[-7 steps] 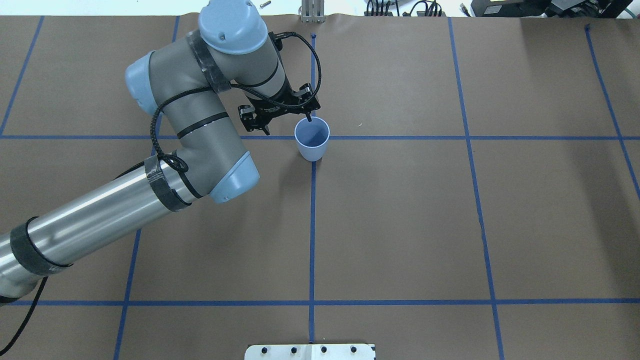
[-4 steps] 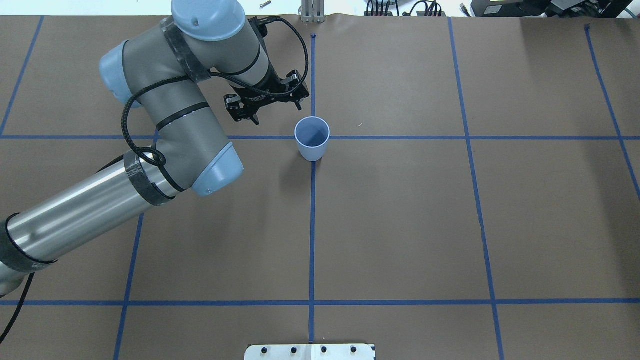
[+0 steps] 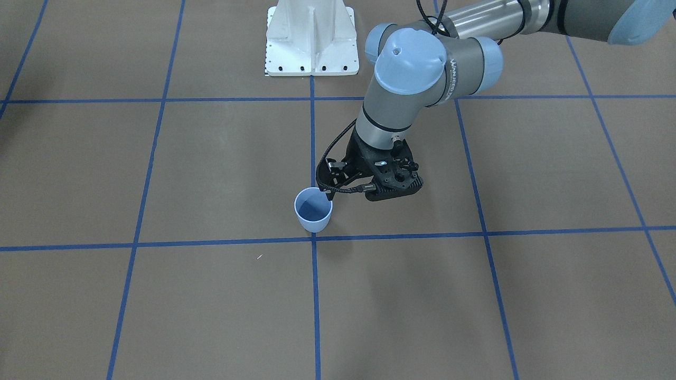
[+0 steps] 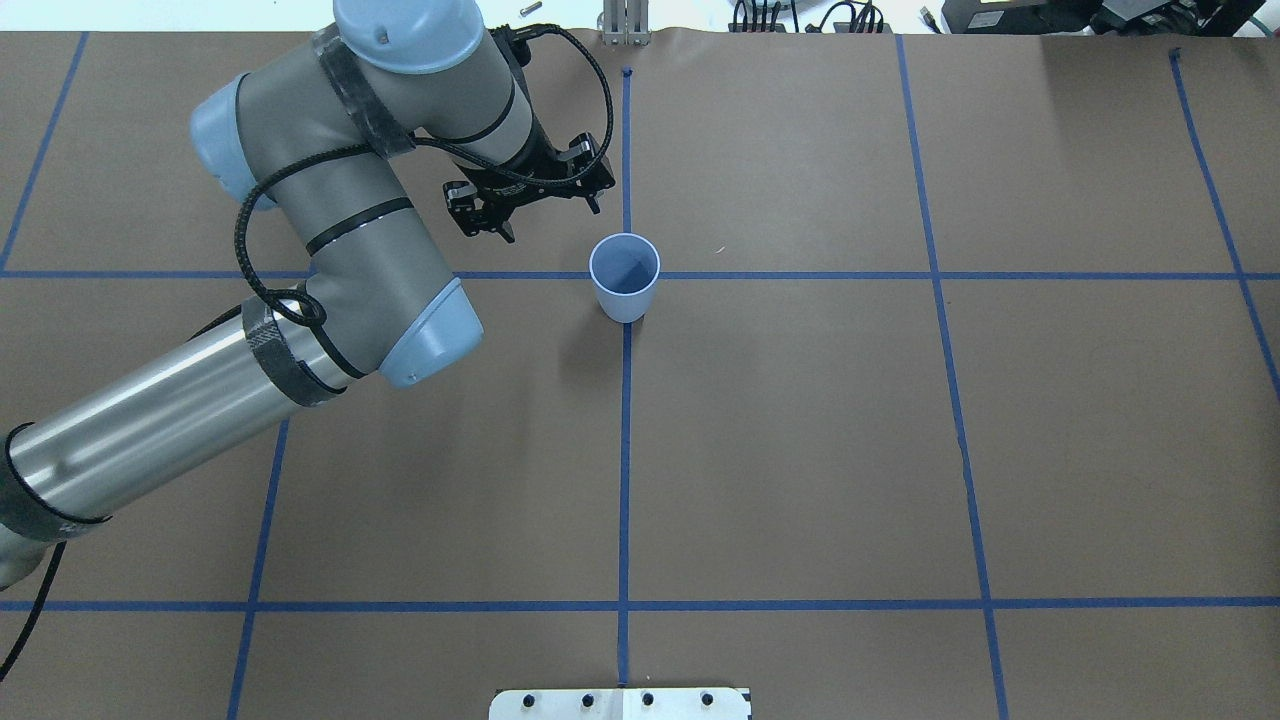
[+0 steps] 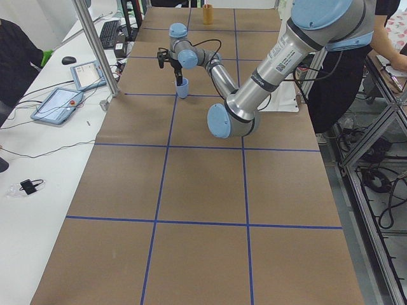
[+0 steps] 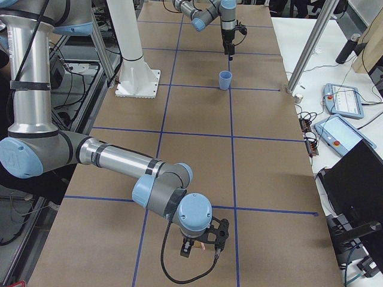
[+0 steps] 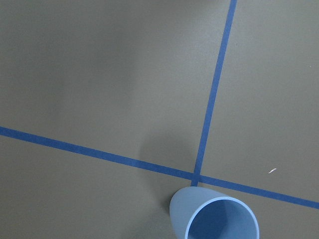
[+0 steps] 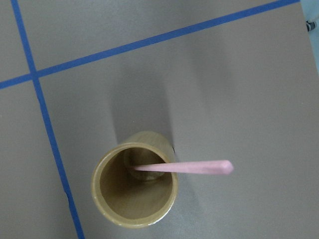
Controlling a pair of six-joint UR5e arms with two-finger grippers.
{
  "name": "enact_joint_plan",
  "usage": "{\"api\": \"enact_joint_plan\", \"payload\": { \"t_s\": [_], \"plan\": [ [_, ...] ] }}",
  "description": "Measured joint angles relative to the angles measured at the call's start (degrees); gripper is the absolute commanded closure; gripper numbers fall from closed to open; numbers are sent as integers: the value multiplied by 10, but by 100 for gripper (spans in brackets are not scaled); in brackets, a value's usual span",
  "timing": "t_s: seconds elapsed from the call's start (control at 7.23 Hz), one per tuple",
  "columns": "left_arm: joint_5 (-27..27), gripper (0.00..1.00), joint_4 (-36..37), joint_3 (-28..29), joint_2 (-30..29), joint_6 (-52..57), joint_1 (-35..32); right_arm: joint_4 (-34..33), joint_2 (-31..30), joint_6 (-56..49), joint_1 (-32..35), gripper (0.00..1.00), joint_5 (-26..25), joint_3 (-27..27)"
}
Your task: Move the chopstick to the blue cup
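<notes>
The blue cup (image 4: pixel 624 275) stands upright and empty on a tape crossing; it also shows in the front view (image 3: pixel 313 208) and at the bottom of the left wrist view (image 7: pixel 214 219). My left gripper (image 4: pixel 550 222) is open and empty, above the table just left of and beyond the cup. One pink chopstick (image 8: pixel 189 168) leans in a tan bamboo cup (image 8: pixel 134 186), straight below the right wrist camera. My right gripper (image 6: pixel 200 246) hangs over that bamboo cup; it is open.
Brown paper with blue tape lines (image 4: pixel 800 275) covers the table. The robot's white base plate (image 3: pixel 311 37) stands at the near edge. Tablets and cables (image 6: pixel 344 101) lie on the white bench past the far edge. A person (image 5: pixel 381 38) stands beside the robot.
My left gripper has risen slightly and is still beside the blue cup. The cup has not moved.
</notes>
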Motion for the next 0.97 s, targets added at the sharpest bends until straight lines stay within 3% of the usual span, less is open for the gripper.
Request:
{"api": "enact_joint_plan", "payload": {
  "t_s": [0.42,0.69,0.97],
  "plan": [
    [2,2,0,0,0,0,0,10,35,60,2,0,-3,-51],
    [2,2,0,0,0,0,1,71,48,82,2,0,-12,-101],
    [2,2,0,0,2,0,0,117,50,127,1,0,-23,-116]
  ]
}}
